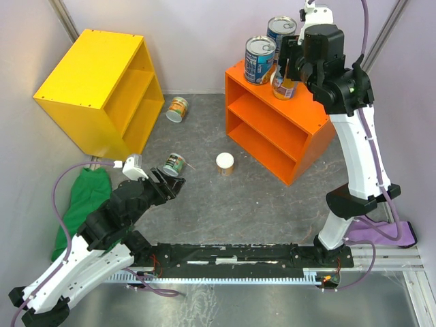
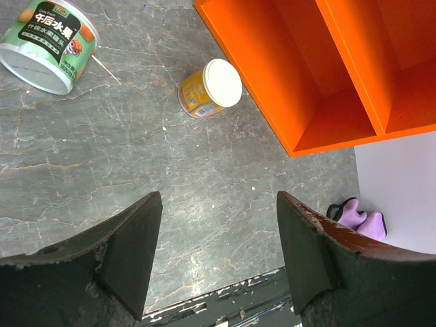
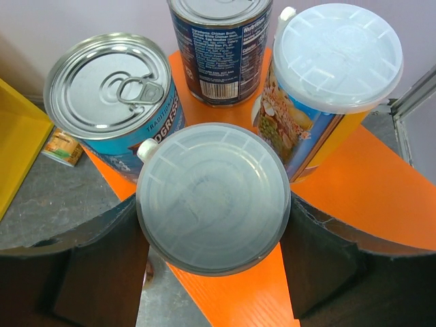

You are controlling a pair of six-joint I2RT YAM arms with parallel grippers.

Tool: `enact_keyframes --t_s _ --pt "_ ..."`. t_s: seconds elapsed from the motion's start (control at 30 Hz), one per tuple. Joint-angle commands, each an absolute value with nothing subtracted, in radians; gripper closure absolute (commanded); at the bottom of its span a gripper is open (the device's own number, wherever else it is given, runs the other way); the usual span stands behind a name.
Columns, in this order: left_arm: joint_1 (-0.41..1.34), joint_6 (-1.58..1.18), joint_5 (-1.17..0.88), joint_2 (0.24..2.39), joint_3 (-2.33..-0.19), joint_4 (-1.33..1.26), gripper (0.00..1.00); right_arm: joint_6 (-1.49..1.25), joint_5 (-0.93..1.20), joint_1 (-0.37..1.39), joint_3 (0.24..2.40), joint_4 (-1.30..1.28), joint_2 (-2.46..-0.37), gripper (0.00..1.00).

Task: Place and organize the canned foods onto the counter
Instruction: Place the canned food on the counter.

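Seven cans counted.

On the orange counter (image 3: 354, 191) top:
- near blue tin (image 3: 112, 92)
- far blue tin (image 3: 218, 41)
- slim white-lidded can (image 3: 334, 61)

The right gripper (image 3: 214, 228) is extended over the top and clamped on a second lidded can (image 3: 211, 194).

On the floor:
- green-labelled can (image 2: 48, 44)
- tipped can (image 1: 178, 109)
- upright yellow can (image 2: 211, 87)

The left gripper (image 2: 214, 252) is low, with its jaws apart and empty.

- counter (image 1: 319, 143): bright orange, inside and out.
- yellow cabinet (image 1: 82, 75): plain yellow throughout.
- surface (image 1: 266, 204): dark grey, pale marble veining.
- front tin (image 1: 259, 60), rear tin (image 1: 281, 30): blue labels, white print, bare silver tops.
- lying can (image 2: 48, 42): green label, white characters, orange fruit picture.
- small can (image 2: 210, 88): yellow-orange label, white lid.
- pale-lidded can (image 3: 212, 197): translucent grey-white lid.
- tall can (image 3: 327, 82): same lid, yellow label, food picture.
- cloth (image 1: 85, 197): green.
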State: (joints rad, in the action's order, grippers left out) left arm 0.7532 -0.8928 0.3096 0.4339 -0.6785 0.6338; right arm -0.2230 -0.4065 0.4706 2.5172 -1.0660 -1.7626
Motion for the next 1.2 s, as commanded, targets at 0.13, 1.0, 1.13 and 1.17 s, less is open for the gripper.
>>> enact_keyframes --t_s 0.13,1.0,1.13,1.17 --pt "0.755 -0.860 0.337 0.436 -0.714 0.605 0.25 -0.260 -0.374 0.447 2.561 -1.004 -1.786 0.95" --pt "0.755 -0.881 0.353 0.444 -0.695 0.577 0.25 -0.268 -0.313 0.419 2.445 -0.963 -1.769 0.46" --pt "0.755 -0.880 0.352 0.446 -0.695 0.574 0.25 -0.279 -0.285 0.420 2.434 -0.969 -1.757 0.27" --pt "0.755 -0.879 0.351 0.446 -0.696 0.574 0.25 -0.280 -0.281 0.421 2.432 -0.971 -1.754 0.24"
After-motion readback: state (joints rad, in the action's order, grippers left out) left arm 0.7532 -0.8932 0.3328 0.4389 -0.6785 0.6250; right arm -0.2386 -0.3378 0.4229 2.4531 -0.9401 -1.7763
